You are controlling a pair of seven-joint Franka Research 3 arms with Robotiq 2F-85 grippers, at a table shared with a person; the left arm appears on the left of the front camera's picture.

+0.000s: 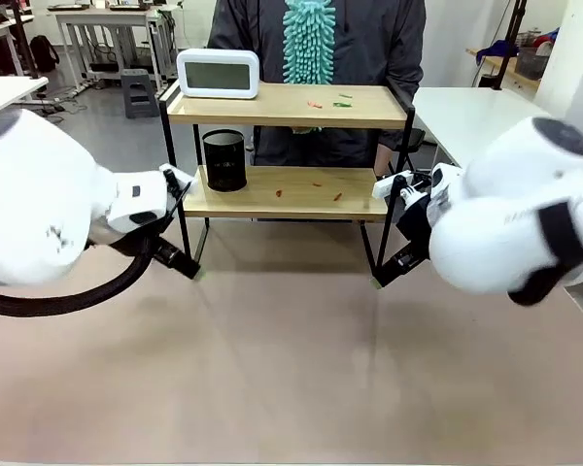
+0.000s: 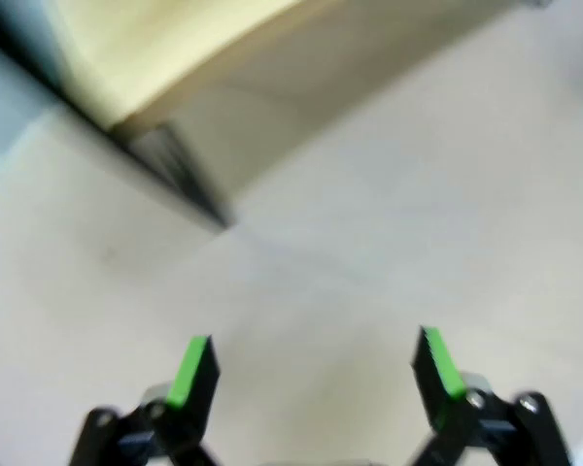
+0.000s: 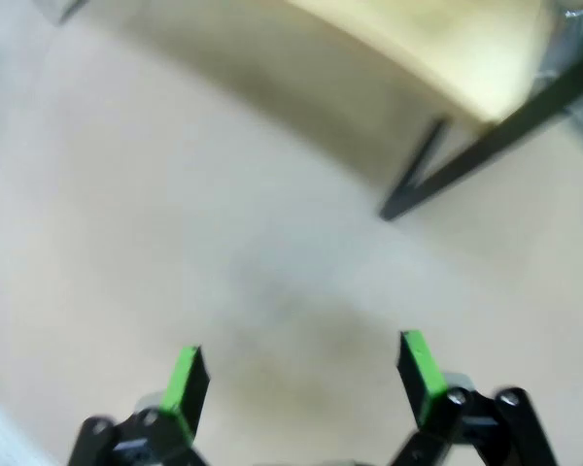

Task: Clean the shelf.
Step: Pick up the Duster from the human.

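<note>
Wooden shelf point(image 1: 272, 107), white clock point(image 1: 218, 73), black cup point(image 1: 223, 160)

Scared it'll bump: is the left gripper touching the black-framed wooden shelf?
Apart. Left wrist view shows bare table between the left gripper and shelf.

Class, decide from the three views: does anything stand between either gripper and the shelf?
Nothing visible does. The left gripper and the right gripper, both open, hover near the front legs of the shelf, with just the table surface between.
</note>
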